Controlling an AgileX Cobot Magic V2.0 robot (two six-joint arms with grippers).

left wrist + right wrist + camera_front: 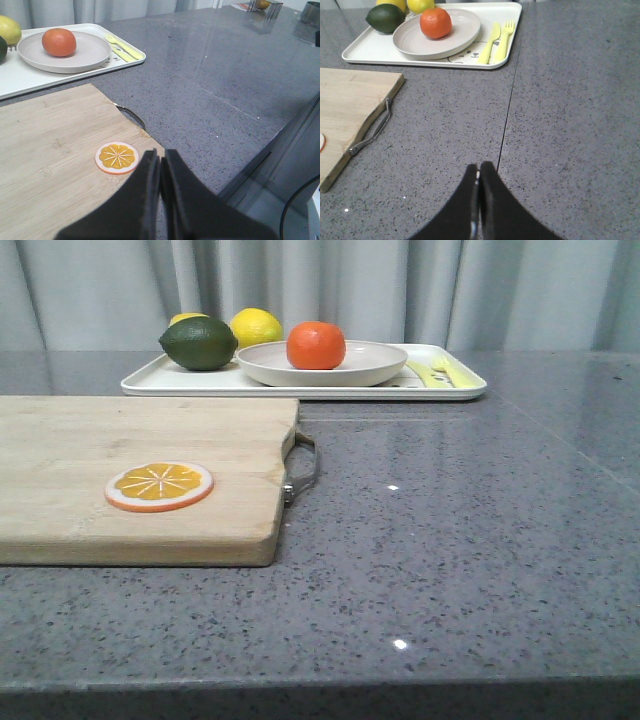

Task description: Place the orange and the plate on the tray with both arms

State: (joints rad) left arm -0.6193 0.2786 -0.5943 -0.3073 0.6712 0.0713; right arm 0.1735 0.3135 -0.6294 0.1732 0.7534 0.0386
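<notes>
The orange sits in the off-white plate, and the plate rests on the white tray at the back of the table. They also show in the left wrist view, orange, plate, tray, and in the right wrist view, orange, plate, tray. My left gripper is shut and empty above the cutting board's near corner. My right gripper is shut and empty over bare counter, well short of the tray. Neither gripper shows in the front view.
A wooden cutting board with a metal handle lies at front left and bears a flat orange slice disc. A dark green lime and yellow lemons sit on the tray's left. Yellow cutlery lies on its right.
</notes>
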